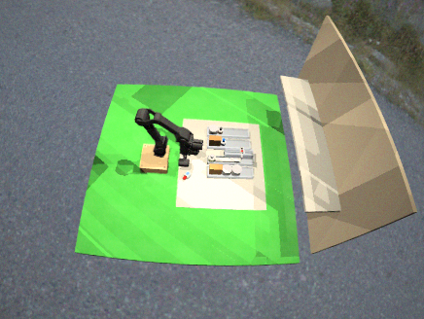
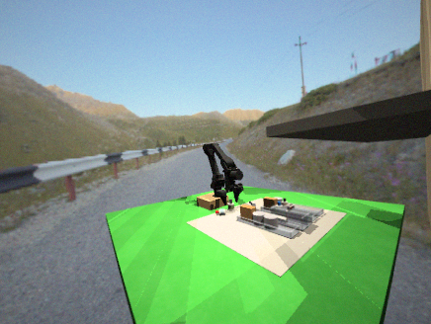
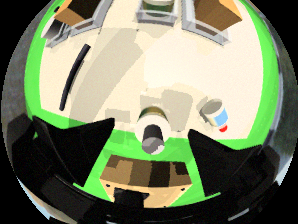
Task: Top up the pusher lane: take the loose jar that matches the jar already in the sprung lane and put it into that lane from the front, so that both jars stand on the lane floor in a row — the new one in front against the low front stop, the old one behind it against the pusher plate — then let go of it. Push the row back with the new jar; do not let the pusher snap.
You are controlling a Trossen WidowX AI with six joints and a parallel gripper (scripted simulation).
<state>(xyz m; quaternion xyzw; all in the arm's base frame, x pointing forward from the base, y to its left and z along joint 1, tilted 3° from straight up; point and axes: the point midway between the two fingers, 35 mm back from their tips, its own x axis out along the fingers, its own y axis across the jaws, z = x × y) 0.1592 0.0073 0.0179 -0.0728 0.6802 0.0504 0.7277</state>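
My gripper (image 1: 191, 155) (image 2: 230, 201) (image 3: 152, 127) is open and empty, low over the near edge of the pale mat. A loose upright jar (image 3: 153, 129) with a white body and a dark, grey-topped cap stands between and just beyond the open fingertips in the wrist view; the arm hides it in the top view. Another loose jar (image 3: 215, 112) (image 1: 188, 175) with a blue label and red cap lies on its side to the right in the wrist view. A jar (image 1: 212, 158) (image 3: 157, 6) stands at the front of the middle lane, behind its low stop (image 3: 156, 20). The pusher plate cannot be made out.
Neighbouring lanes hold an orange-brown box (image 1: 215, 168) (image 3: 217, 15) with round white tubs (image 1: 236, 169), and another box (image 1: 215, 140) (image 3: 82, 10). A thin black bar (image 3: 75, 77) shows at left in the wrist view. The wooden base (image 1: 155, 162) (image 3: 145, 186) is behind the gripper.
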